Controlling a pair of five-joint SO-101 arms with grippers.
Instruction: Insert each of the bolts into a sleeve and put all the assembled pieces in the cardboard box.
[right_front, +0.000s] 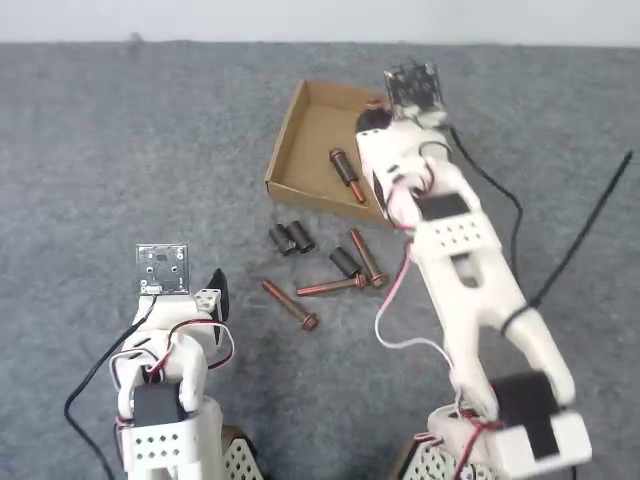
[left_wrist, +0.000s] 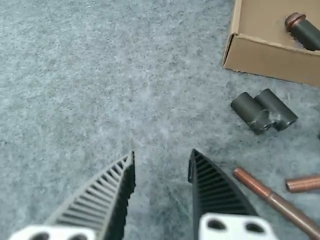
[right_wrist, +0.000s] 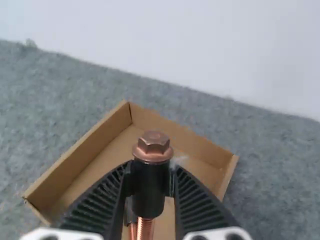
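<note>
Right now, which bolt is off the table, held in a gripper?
The sleeved bolt in the right gripper, above the cardboard box; another bolt lies inside it, the loose bolts on the carpet.

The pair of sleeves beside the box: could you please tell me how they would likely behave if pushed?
The pair of sleeves look like short rigid cylinders lying on their sides, so a sideways push would probably roll them. The fuzzy grey mat likely damps that roll. They touch, so may move together.
</note>
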